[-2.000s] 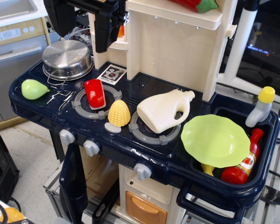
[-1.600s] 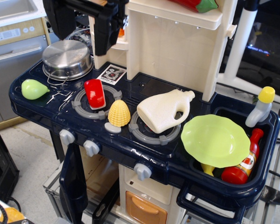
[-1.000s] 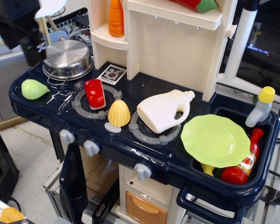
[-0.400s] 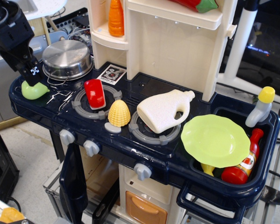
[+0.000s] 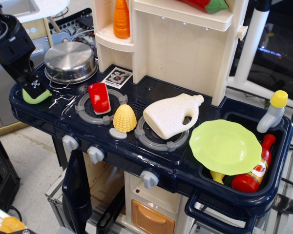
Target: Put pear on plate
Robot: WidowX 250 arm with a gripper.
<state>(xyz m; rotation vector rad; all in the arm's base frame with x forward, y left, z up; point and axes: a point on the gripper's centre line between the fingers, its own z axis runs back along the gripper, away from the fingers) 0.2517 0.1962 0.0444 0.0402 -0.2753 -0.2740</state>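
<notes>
The light-green pear (image 5: 39, 99) lies at the far left corner of the dark blue toy stove top (image 5: 151, 90). My black gripper (image 5: 34, 88) has come down on top of the pear and covers its upper part. Only a green strip shows under the fingers (image 5: 35, 84). The fingers merge into one dark mass, so their gap does not show. The lime-green plate (image 5: 224, 146) with a wavy rim rests over the sink at the right, far from the gripper.
A steel pot (image 5: 70, 61) stands just behind the pear. A red block (image 5: 98, 97), a yellow corn cob (image 5: 124, 118) and a white jug (image 5: 171, 115) sit on the burners between pear and plate. A ketchup bottle (image 5: 256, 173) lies in the sink and a yellow-capped bottle (image 5: 272, 112) stands at its back corner.
My gripper swung from the back near the shelf to the far left, then dropped onto the pear. In the last moment it sank lower and hid more of the pear.
</notes>
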